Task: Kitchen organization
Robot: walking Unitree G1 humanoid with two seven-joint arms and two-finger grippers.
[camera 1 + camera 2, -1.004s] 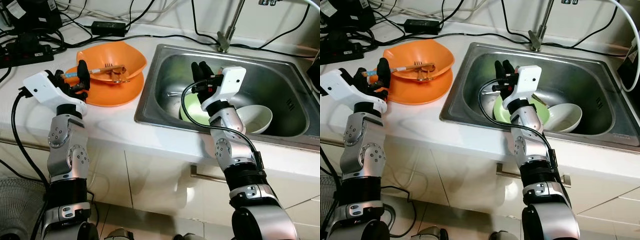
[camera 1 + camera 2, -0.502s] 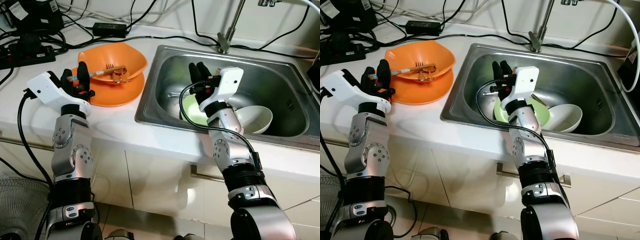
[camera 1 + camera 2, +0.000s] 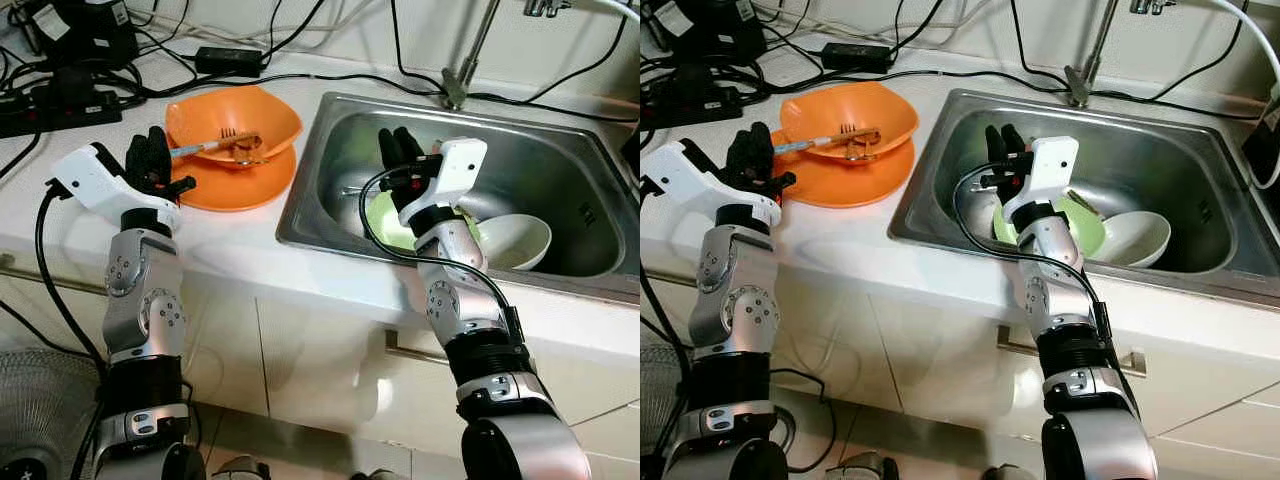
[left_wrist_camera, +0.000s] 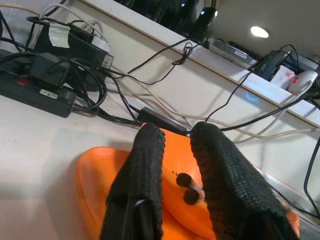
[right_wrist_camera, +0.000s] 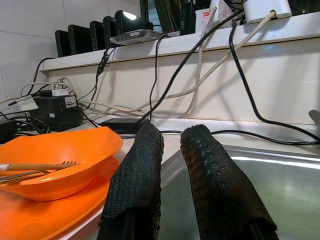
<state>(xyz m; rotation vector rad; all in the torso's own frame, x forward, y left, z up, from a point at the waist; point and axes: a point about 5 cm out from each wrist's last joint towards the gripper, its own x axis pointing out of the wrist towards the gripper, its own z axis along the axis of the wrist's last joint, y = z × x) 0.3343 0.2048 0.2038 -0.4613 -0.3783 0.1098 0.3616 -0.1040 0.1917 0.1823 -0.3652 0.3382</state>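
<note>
While the right gripper (image 3: 402,146) hangs above the sink (image 3: 330,120) at the centre of the frame, its two black fingers (image 5: 135,185) stand a narrow gap apart with nothing between them, aimed toward the back of the basin and not down at the dishes. Just below and behind its wrist lie a green plate (image 3: 385,215) and, touching it on the right, a white bowl (image 3: 520,240). At middle left the left gripper (image 3: 150,160) hovers beside the stacked orange plate (image 3: 235,190) and orange bowl (image 3: 255,115), fingers slightly parted and empty; cutlery (image 3: 235,145) rests across the bowl. Risks, as judged from here: a descent by the right gripper with its present aim could strike the steel wall or push the plate against the bowl; the black cable (image 3: 375,235) looped off that wrist could snag the sink's rim; a sideways nudge from the left gripper could tip the cutlery out or slide the stack toward the sink.
</note>
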